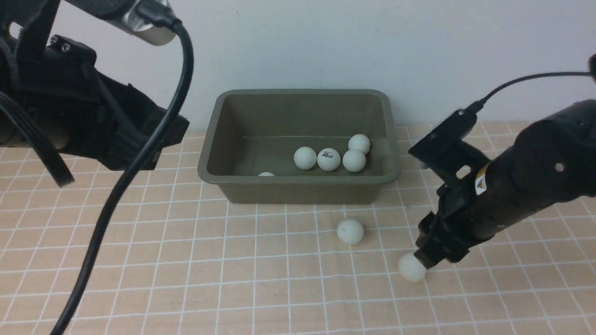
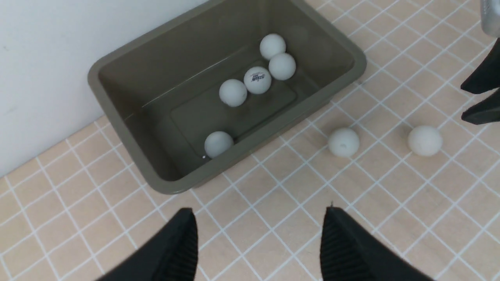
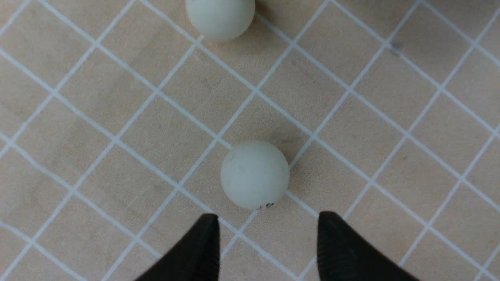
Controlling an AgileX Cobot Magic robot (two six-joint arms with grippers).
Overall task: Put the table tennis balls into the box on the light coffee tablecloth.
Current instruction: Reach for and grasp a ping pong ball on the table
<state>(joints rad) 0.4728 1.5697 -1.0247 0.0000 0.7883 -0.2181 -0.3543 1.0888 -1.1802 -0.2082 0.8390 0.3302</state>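
In the front view the right gripper (image 1: 424, 258) is reaching low to a stray ball (image 1: 412, 267) on the light coffee tablecloth (image 1: 186, 279), near-right of the box (image 1: 212, 135), while in the left wrist view the left gripper (image 2: 259, 218) is hovering wide open and empty over the cloth near the box, where five table tennis balls (image 2: 258, 80) are lying, and in the right wrist view the right jaws are standing apart on nothing, the ball just beyond their tips, probably lining up to straddle it.

A plain off-white wall (image 1: 302, 42) fills the background. Surface: smooth, matte, unpatterned, with a few faint small marks. The wall is vertical and evenly lit.
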